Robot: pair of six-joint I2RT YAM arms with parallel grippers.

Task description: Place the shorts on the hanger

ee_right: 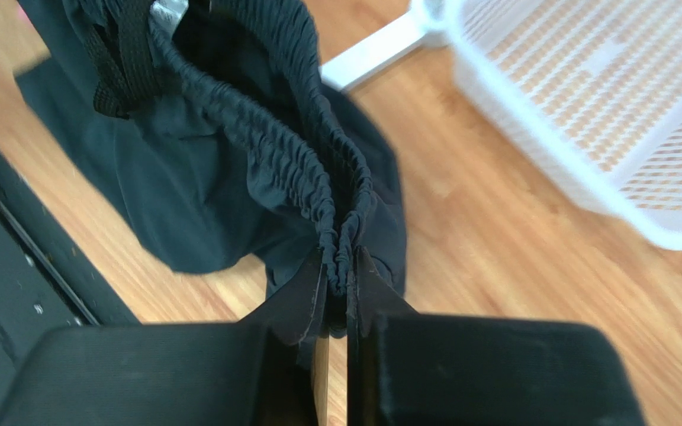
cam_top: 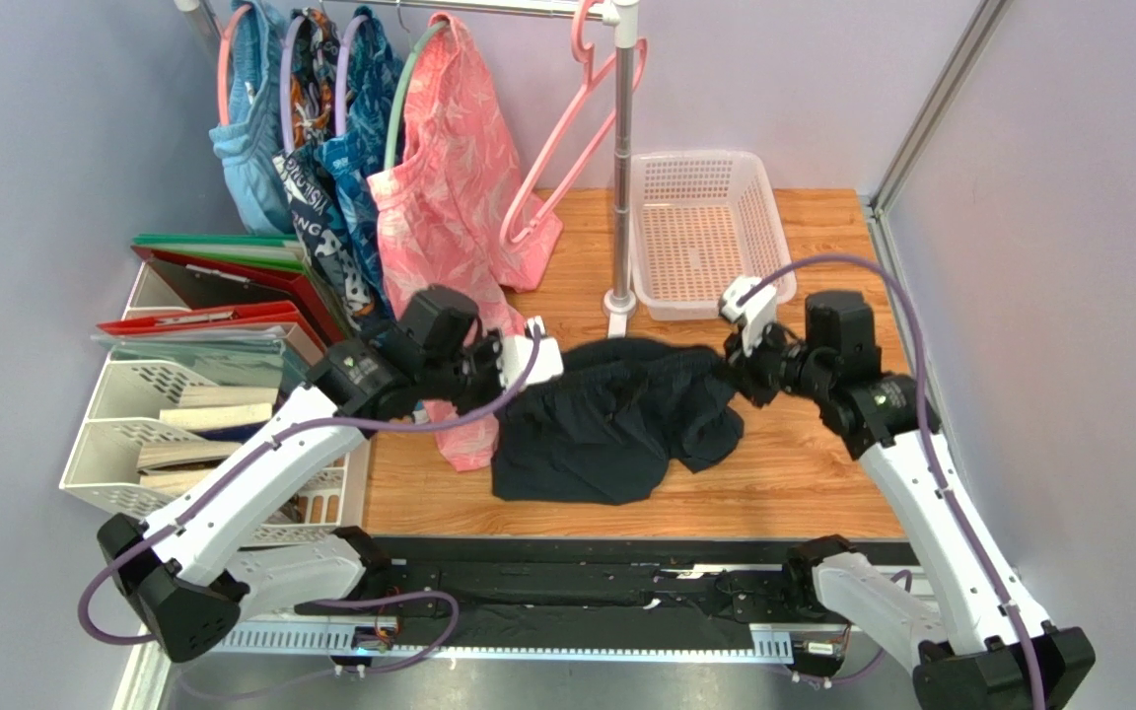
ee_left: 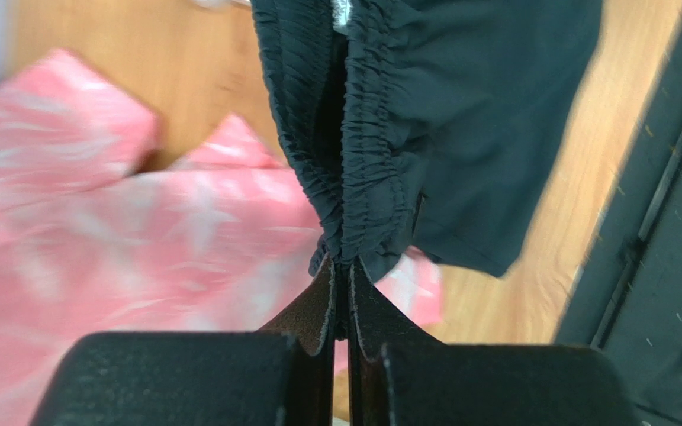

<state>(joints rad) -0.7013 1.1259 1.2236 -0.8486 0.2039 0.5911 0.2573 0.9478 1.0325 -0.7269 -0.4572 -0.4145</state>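
Note:
The black shorts hang between my two grippers over the wooden table, the waistband stretched across and the legs draping down onto the wood. My left gripper is shut on the left end of the elastic waistband. My right gripper is shut on the right end of the waistband. The pink hanger hangs by its hook from the rail at the back, above and behind the shorts, beside the metal pole.
A pink leaf-print garment and blue patterned garments hang from the rail at back left; the pink one reaches under my left gripper. A white mesh basket stands at back right. The rack pole and file trays stand nearby.

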